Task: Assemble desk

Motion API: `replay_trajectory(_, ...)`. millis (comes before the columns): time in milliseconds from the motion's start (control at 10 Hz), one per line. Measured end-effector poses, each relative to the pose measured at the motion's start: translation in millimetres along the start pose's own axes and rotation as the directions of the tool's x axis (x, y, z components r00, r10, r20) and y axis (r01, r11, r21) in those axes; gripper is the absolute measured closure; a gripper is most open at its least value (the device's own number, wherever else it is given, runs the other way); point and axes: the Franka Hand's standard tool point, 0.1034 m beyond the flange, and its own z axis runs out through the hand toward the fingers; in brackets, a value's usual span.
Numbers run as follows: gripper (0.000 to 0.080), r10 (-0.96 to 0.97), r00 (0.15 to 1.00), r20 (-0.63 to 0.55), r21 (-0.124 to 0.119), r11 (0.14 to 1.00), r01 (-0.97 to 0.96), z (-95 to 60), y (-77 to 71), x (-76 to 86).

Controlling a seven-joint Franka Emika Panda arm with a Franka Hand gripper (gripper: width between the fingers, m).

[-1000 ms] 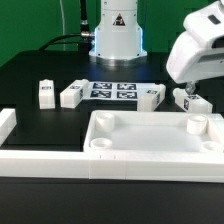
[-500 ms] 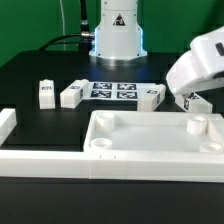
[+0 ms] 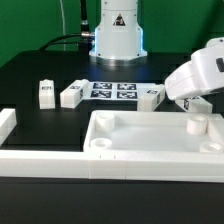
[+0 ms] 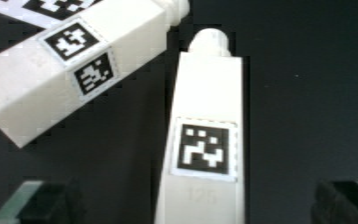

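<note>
Gripper [image 4: 190,203] is wide open, folks. Both dark fingertips [image 4: 34,203] stand well spread, one on each side of a white square-bar leg [image 4: 202,95]. Black table shows in the gaps, so nothing is pinched and neither pad touches the bar. The leg lies flat, its rounded peg end pointing away from the wrist, with a black-and-white tag [image 4: 204,148] face up on it. Just beside it a second leg [image 4: 69,65] lies at a slant with tags on two faces, its end close to the first leg's peg. Touching or not, I cannot tell.

Out to the exterior view: the gripper [image 3: 191,103] hangs low over the black table [image 3: 25,95] at the exterior view's right, and the white hand hides part of the leg beneath it. Just in front sits the desk top [image 3: 150,140], a wide shallow white tray, open side up, with a round corner socket [image 3: 197,126] close to the gripper. The long white border rail [image 3: 45,160] runs along the tray's front.

Behind the tray lie three other legs. The nearest leg [image 3: 150,96] is just off the hand toward the exterior view's left. The middle leg [image 3: 72,94] and the far leg [image 3: 45,92] sit near each other on the other side of the marker board [image 3: 112,90]. Whether the nearest is the slanted one from the wrist view, I cannot tell. The arm's white base [image 3: 116,35] rises behind the board.
</note>
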Motion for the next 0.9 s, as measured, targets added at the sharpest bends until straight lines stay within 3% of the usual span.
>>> replay_trajectory(500,0.0151,0.018,1.000,-0.008,-0.004,1.000,-0.018,0.3,3.1,2.6)
replay_trajectory(900,0.0151,0.083,0.997,-0.003,0.002,0.997,-0.083,9.0,7.5,17.2)
